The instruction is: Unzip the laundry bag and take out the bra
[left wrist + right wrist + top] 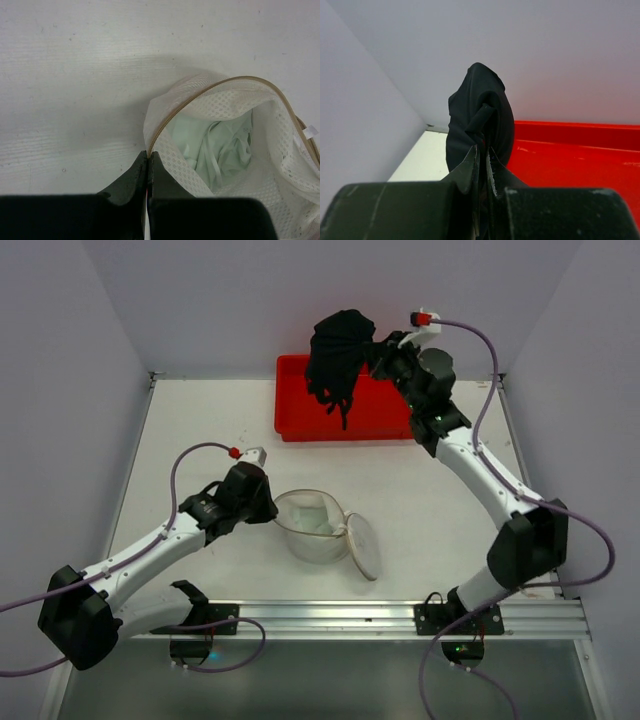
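The round white mesh laundry bag [318, 525] lies open at the table's middle, its lid flap folded out to the right. My left gripper [268, 510] is shut on the bag's left rim by the tan zipper [200, 95]; the mesh wall [185, 165] and pale fabric inside show in the left wrist view. My right gripper [375, 362] is shut on the black bra [338, 355] and holds it high above the red tray [340, 425], straps hanging down. In the right wrist view the bra [480, 112] bunches between the fingers [470, 165].
The red tray stands at the back centre against the wall; it also shows in the right wrist view [580, 155]. Pale walls close the table on the left, back and right. A metal rail [400, 615] runs along the near edge.
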You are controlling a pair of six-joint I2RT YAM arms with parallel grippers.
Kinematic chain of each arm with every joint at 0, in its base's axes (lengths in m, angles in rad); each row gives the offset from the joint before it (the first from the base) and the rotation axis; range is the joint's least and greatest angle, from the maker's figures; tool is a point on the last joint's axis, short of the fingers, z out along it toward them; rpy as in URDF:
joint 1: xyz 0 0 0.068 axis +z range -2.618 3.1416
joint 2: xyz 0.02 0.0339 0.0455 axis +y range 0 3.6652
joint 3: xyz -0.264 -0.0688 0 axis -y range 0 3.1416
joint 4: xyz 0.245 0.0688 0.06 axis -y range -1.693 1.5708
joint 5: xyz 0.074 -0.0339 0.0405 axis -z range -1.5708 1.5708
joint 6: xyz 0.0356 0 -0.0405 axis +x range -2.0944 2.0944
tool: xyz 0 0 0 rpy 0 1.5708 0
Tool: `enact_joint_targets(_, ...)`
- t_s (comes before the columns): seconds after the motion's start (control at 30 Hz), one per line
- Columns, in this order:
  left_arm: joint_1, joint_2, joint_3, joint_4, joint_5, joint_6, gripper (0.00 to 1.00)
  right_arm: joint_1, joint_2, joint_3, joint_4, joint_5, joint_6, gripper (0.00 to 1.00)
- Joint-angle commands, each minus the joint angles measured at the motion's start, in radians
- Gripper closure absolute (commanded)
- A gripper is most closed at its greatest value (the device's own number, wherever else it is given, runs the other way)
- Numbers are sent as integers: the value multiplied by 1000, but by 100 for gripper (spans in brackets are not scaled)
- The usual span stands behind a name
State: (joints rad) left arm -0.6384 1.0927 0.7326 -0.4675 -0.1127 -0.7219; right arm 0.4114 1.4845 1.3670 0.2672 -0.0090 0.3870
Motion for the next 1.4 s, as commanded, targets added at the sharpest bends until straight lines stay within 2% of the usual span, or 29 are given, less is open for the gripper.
enact_joint_targets(0.0,9,-4,22,43,8,-5,100,-16,146,133,102,15,-53,100)
enact_joint_targets(0.03,9,-5,24,43,10,-5,100,-20,228,156,110,15,-60,100)
enact_joint_targets(0.23,14,-2,16,50,27,-8,100,-28,486,329,153,-17,-86,100)
enact_joint_targets(0.37,16,-1,7,52,22,-10,100,-28,666,446,67,-87,-15,100)
enact_joint_targets(0.57,20,16,-12,82,37,-8,100,-28,812,604,-71,-255,81,100)
enact_joint_targets(0.67,22,32,-15,92,44,-5,100,-37,829,609,-95,-214,95,88)
enact_joint_targets(0.7,23,35,-16,93,44,-4,100,-43,821,604,-105,-207,102,73)
enact_joint_targets(0.77,23,33,-18,98,45,-4,100,-68,797,574,-138,-146,130,57)
enact_joint_targets(0.8,23,33,-19,101,45,-4,100,-77,780,558,-151,-122,138,42)
enact_joint_targets(0.9,23,33,-16,107,41,-1,100,-105,680,471,-192,5,138,23)
enact_joint_targets(0.93,23,41,-13,105,41,2,100,-112,615,442,-194,33,125,19)
enact_joint_targets(1.03,22,44,-6,102,45,12,100,-115,512,353,-223,86,61,10)
enact_joint_targets(1.13,25,41,2,98,42,16,100,-111,386,287,-290,66,0,7)
enact_joint_targets(1.3,28,32,4,95,34,16,100,-63,109,109,-379,-84,-53,8)
enact_joint_targets(1.37,28,29,4,98,34,15,100,6,33,9,-414,-100,-74,11)
